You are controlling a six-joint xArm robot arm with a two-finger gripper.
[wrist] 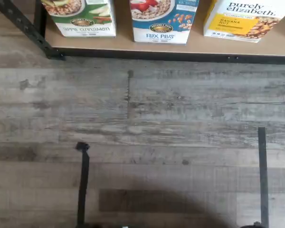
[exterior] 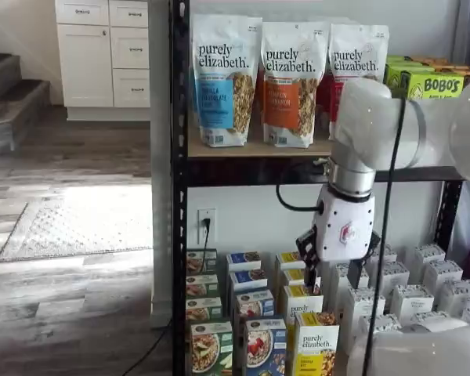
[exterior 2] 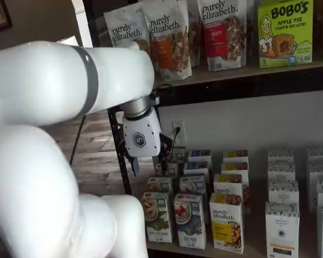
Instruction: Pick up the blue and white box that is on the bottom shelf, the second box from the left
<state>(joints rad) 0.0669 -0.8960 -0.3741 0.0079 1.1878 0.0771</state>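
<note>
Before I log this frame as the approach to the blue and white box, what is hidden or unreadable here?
- Blue and white box: the wrist view's edge cuts off its upper part.
- Same box: lower part cut off by the picture edge in a shelf view.
- Tool: both dark fingers show below the white body; a gap is visible, so it is clearly open.
- Bottom shelf: only the front strip shows in the wrist view.

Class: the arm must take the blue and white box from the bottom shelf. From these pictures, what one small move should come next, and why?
Probably lower the gripper toward the blue and white box. In both shelf views it hangs above and apart from the front cartons, holding nothing, and the box stands untouched between the green carton and the yellow carton.
</note>
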